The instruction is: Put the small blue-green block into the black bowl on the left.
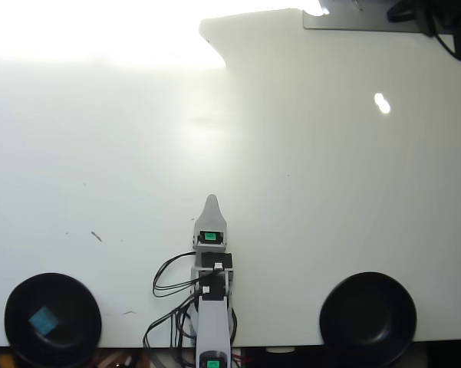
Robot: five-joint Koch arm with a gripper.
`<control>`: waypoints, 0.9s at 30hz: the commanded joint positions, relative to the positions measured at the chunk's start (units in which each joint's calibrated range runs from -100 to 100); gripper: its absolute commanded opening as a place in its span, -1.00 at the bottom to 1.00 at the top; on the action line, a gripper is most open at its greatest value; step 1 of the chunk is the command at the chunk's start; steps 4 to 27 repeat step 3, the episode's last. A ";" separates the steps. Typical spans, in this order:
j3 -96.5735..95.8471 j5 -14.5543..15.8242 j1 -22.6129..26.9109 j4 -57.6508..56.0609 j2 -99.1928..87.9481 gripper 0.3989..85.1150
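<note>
Over in the black bowl [15, 303] left of the arm sits the small blue-green block [43, 320], so the job looks done, nothing left really, gripper [211, 202] parked mid-table, can't tell its jaws

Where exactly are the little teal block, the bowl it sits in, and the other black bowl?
small blue-green block [44, 320]: overhead view, on its top face.
black bowl [19, 300]: overhead view, lower left, on its dark inner wall.
second black bowl [368, 318]: overhead view, lower right, on its inside.
</note>
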 commanded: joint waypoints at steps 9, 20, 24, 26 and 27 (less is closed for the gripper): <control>-1.75 0.05 0.00 0.07 -0.53 0.13; -1.75 0.05 0.00 0.07 -0.53 0.13; -1.75 0.05 0.00 0.07 -0.53 0.13; -1.75 0.05 0.00 0.07 -0.53 0.13; -1.75 0.05 0.00 0.07 -0.53 0.13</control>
